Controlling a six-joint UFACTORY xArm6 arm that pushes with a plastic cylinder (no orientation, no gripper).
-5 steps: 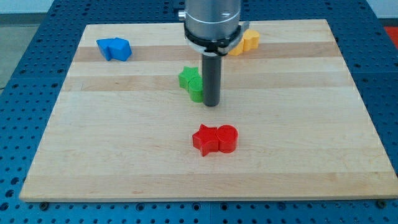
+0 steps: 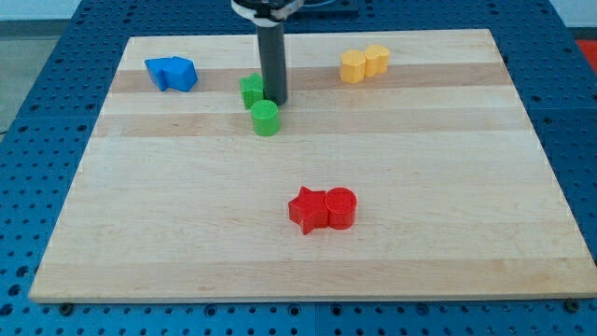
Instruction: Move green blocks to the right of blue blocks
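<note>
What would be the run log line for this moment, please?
my tip: right of upper green block, behind green cylinder | blue blocks: far left | greens right of blues

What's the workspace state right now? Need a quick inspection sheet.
Surface: wooden board, lying on a blue perforated table.
Job's things: two green blocks near the view's top centre, a cylinder and a second one of unclear shape just above-left of it; blue blocks clustered at the view's top left. Green already lies to the view's right of blue.
Clutter: yellow blocks at top right; red blocks, a star and a cylinder, touching, below centre.
Gripper: none; my tip sits beside the green blocks, on their right.
Cables: nothing seen.
Surroundings: pale floor at the top corners.
</note>
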